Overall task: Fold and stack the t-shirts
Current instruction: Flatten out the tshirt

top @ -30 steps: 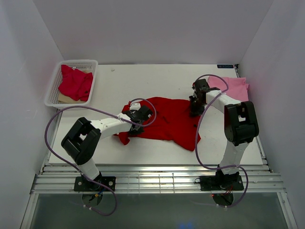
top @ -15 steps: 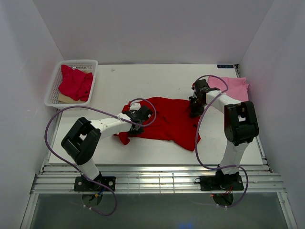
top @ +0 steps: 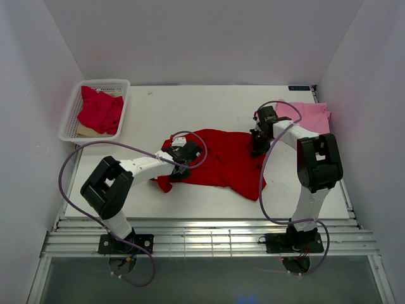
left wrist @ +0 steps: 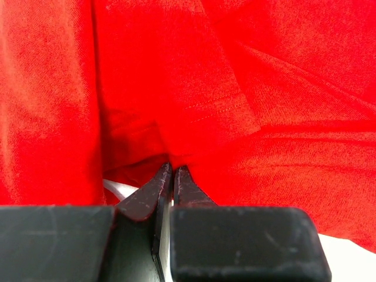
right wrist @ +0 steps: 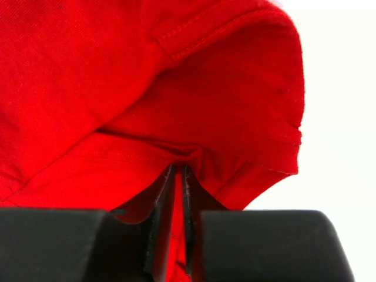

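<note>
Three t-shirts on show, count them. The bright red t-shirt (top: 221, 161) lies spread and rumpled across the middle of the bench (top: 190, 111). The pink t-shirt (top: 310, 117) sits at the far right corner. The crimson t-shirt (top: 100, 109) is bunched inside the one white mesh basket (top: 69, 117) at the far left corner.

Two arms, two pincers, and both are on the same shirt. The left pincer (top: 180, 166) is down at the bright red shirt's left edge. Its wrist view shows the left pincer (left wrist: 173, 170) squeezed nearly together, with a fold of the bright red t-shirt (left wrist: 235, 88) pinched at the tips. Over at the shirt's far right edge is the right pincer (top: 258, 147). Up close, the right pincer (right wrist: 176, 170) is clamped too, red cloth of the bright red t-shirt (right wrist: 88, 76) caught between the jaws, a stitched hem curling just above.

Two purple cables (top: 120, 143), one looping off each arm.

Writing? One small dark label (top: 300, 88) at the bench's far edge near the right corner, too small to read.
</note>
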Robot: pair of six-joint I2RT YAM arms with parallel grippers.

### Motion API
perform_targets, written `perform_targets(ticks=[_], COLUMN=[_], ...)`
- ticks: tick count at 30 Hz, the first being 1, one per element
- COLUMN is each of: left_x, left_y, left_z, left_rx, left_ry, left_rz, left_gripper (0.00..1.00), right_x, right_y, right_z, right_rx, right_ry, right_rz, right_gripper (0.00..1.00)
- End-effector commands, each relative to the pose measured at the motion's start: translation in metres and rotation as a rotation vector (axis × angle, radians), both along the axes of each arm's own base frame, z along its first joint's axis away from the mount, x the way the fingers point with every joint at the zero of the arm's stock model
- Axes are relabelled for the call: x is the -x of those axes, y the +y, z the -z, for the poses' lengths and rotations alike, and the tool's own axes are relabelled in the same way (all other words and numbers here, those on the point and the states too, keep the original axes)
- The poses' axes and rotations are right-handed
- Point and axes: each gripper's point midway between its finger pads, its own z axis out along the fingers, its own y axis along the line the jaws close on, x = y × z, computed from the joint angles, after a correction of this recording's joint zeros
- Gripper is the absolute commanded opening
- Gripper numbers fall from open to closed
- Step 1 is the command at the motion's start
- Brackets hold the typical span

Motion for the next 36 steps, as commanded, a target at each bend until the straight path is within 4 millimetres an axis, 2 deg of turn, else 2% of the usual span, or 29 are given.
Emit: perform_targets(ticks=[1,3,5,7,8,9,10,12,13,14,15,19,21,23,25,26,27,29,31,32,33,34,36], left_x=[-0.002,-0.003,-0.004,-0.010,-0.016,-0.024,-0.030,-0.041,-0.054,-0.059,-0.066,-0.068,-0.064,-0.055,-0.047,-0.044,-0.036,-0.025,-0.012,-0.008,0.004,0.010,0.020], left_y=[-0.002,-0.003,-0.004,-0.009,-0.010,-0.015,-0.016,-0.015,-0.017,-0.016,-0.014,-0.003,-0.001,-0.005,-0.007,-0.006,-0.003,0.005,0.020,0.034,0.050,0.059,0.078], left_z=[-0.017,-0.018,-0.023,-0.042,-0.053,-0.074,-0.090,-0.124,-0.152,-0.166,-0.188,-0.219,-0.222,-0.206,-0.192,-0.185,-0.170,-0.167,-0.153,-0.157,-0.142,-0.137,-0.132], left_rx=[0.027,0.029,0.035,0.056,0.061,0.080,0.093,0.103,0.140,0.148,0.168,0.184,0.199,0.212,0.222,0.224,0.217,0.231,0.207,0.185,0.130,0.110,0.083], left_ry=[-0.038,-0.042,-0.050,-0.077,-0.103,-0.140,-0.175,-0.246,-0.298,-0.319,-0.357,-0.414,-0.415,-0.367,-0.320,-0.304,-0.270,-0.263,-0.237,-0.268,-0.235,-0.233,-0.242], left_rz=[0.000,0.002,0.005,0.003,-0.005,-0.006,-0.015,-0.020,-0.034,-0.033,-0.044,-0.065,-0.059,-0.032,-0.014,-0.018,-0.023,-0.057,-0.120,-0.160,-0.186,-0.208,-0.256], left_gripper=[0.05,0.05,0.04,0.02,0.00,0.00,0.00,0.00,0.00,0.00,0.00,0.00,0.00,0.00,0.00,0.00,0.00,0.00,0.00,0.00,0.00,0.00,0.00], right_x=[-0.006,-0.006,-0.006,-0.009,-0.012,-0.012,-0.023,-0.033,-0.034,-0.045,-0.051,-0.053,-0.050,-0.046,-0.038,-0.036,-0.030,-0.025,-0.016,-0.012,-0.012,-0.005,-0.004], right_y=[0.003,0.002,0.002,0.002,0.001,-0.001,0.000,-0.002,-0.004,-0.003,-0.004,-0.005,-0.005,-0.003,-0.004,-0.004,-0.004,-0.005,-0.007,-0.008,-0.008,-0.008,-0.008], right_z=[0.000,0.001,0.000,-0.011,-0.018,-0.028,-0.044,-0.066,-0.075,-0.094,-0.108,-0.119,-0.106,-0.093,-0.070,-0.063,-0.049,-0.036,-0.024,-0.020,-0.019,-0.014,-0.013], right_rx=[-0.018,-0.017,-0.015,-0.014,-0.012,-0.004,0.001,0.009,0.016,0.012,0.012,0.008,0.007,0.001,0.005,0.007,0.009,0.015,0.019,0.021,0.018,0.015,0.013], right_ry=[-0.016,-0.016,-0.019,-0.040,-0.058,-0.065,-0.109,-0.156,-0.162,-0.209,-0.235,-0.256,-0.221,-0.180,-0.117,-0.100,-0.066,-0.035,-0.005,0.005,-0.002,0.014,0.010], right_rz=[-0.020,-0.023,-0.022,-0.018,-0.018,-0.018,-0.017,-0.020,-0.027,-0.026,-0.026,-0.031,-0.032,-0.024,-0.021,-0.021,-0.016,-0.015,-0.017,-0.017,-0.016,-0.018,-0.018], right_gripper=[0.14,0.08,0.08,0.08,0.08,0.08,0.08,0.08,0.08,0.08,0.08,0.08,0.08,0.27,0.39,0.41,0.41,0.41,0.41,0.41,0.40,0.40,0.40])
